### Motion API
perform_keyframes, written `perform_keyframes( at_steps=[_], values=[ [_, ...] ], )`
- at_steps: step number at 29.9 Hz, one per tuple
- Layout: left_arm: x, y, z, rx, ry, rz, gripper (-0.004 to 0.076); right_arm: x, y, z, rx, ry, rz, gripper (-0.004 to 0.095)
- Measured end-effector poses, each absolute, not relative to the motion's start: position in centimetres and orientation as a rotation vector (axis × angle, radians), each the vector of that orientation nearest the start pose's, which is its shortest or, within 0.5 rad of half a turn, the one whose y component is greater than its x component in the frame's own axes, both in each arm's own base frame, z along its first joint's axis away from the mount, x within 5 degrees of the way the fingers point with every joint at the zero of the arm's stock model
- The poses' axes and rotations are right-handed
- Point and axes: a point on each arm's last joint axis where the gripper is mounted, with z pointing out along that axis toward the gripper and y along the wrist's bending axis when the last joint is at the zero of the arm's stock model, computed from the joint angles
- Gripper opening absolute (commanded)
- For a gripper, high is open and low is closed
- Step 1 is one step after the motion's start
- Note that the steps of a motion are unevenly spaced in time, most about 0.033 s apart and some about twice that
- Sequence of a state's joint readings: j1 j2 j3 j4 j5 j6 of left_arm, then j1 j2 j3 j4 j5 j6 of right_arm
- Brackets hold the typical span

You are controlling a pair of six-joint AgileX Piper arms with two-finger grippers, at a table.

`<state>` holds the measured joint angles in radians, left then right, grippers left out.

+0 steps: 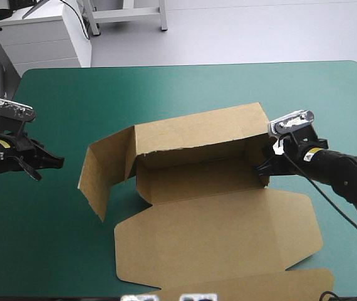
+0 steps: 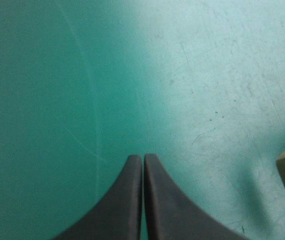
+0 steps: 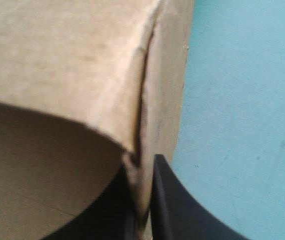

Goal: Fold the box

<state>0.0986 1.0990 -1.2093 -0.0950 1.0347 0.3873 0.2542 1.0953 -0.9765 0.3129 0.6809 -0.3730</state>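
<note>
Flat toward the near edge of the tabletop (image 1: 185,81) lies the lid (image 1: 216,235) of the box (image 1: 197,182), which sits a little right of the tabletop's middle as a half-built tray. Its back wall (image 1: 197,135) stands upright, and the right wall (image 1: 257,157) is raised against it. The left panel (image 1: 100,179) also stands, but it swings outward, away from the tray and untucked (so that side gapes open). I judge the fold about half done: two walls are up, while the left side and the front have yet to be formed. The right pincer (image 1: 265,168) grips the right wall at its near corner, the board's edge pinched between its black fingers (image 3: 170,200). The left pincer (image 1: 56,162) is closed on nothing, its tips meeting over bare teal-green cover, well apart from the left panel, whose corner just shows in the left wrist view.
</note>
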Motion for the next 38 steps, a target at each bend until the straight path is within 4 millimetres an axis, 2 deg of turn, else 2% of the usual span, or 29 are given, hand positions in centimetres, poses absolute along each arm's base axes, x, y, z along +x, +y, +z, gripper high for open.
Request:
perform_keyframes(
  at_steps=[5,13,18,29,32,35,37,38],
  values=[
    [20.8,1.3,38.8,0.343,2.402,0.106,-0.0008,21.5,6.6,36.5,-0.437,2.321,0.211,-0.0018],
    [20.4,1.3,39.2,0.36,2.369,0.123,-0.0008,24.1,7.0,34.0,-0.397,2.514,0.181,-0.0018],
    [20.5,1.3,39.3,0.361,2.355,0.128,-0.0008,27.0,7.7,32.1,-0.381,2.603,0.182,-0.0018],
    [20.5,1.3,39.3,0.36,2.353,0.129,-0.0008,34.7,9.6,32.6,-0.348,2.597,0.172,-0.001],
    [20.5,1.3,39.3,0.36,2.353,0.129,-0.0008,36.6,9.9,31.9,-0.349,2.603,0.159,0.0089],
    [20.5,1.3,39.3,0.36,2.354,0.128,-0.0008,38.2,10.3,31.3,-0.352,2.593,0.152,0.0318],
    [20.5,1.3,39.3,0.36,2.354,0.126,-0.0008,38.7,10.4,30.3,-0.361,2.617,0.149,0.0485],
    [20.5,1.3,39.3,0.359,2.354,0.123,-0.0008,38.9,10.5,29.8,-0.366,2.631,0.151,0.0538]
  ],
)
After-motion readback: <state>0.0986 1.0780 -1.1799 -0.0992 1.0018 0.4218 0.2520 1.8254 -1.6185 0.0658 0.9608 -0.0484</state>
